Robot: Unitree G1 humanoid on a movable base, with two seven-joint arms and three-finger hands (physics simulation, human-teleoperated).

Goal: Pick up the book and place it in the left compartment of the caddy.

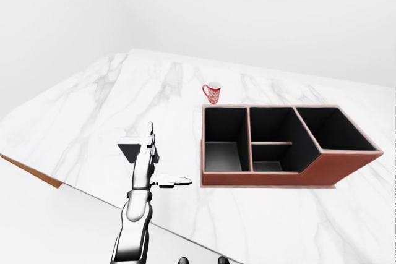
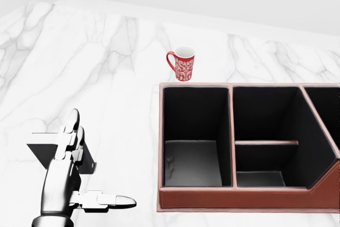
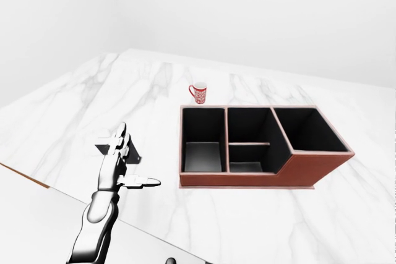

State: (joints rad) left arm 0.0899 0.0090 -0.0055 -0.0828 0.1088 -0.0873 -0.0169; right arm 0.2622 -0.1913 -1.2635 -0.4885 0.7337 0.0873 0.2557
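- Left hand [image 2: 71, 176]: enters the head view from the lower left on a chrome forearm. Fingers extended and spread, thumb sticking out toward the view's right; nothing is gripped.
- The hand stands directly over the book [image 2: 47, 151], covering its middle. Whether the fingers touch the book cannot be told.
- Book: a dark, flat shape with a pale top edge, lying on the marble table [image 2: 106, 62], left of the caddy [image 2: 249, 198] and apart from it, near the table's lower-left edge in the eye views.
- Book orientation: the visible pale edge runs roughly left-right across the head view. The long axis cannot be fixed, since the hand hides much of the outline. No cover or spine detail is readable.
- Caddy: reddish-brown outside, black inside. Its right end is cut off in the head view; the right-eye view shows it whole.
- Left compartment [image 2: 194, 147]: open-topped, only its grey floor shows inside.
- Compartments counted: four, namely one left, a middle section split in two by a low divider, and one right.
- Mug [image 2: 182, 63]: one, red and white patterned, upright just above the caddy's top-left corner in the head view, handle to the left.
- Count: one book, one caddy, one mug, one hand clearly in view.
- Right hand: not identifiable; small dark shapes at the bottom edge of the eye views are too cropped to name.
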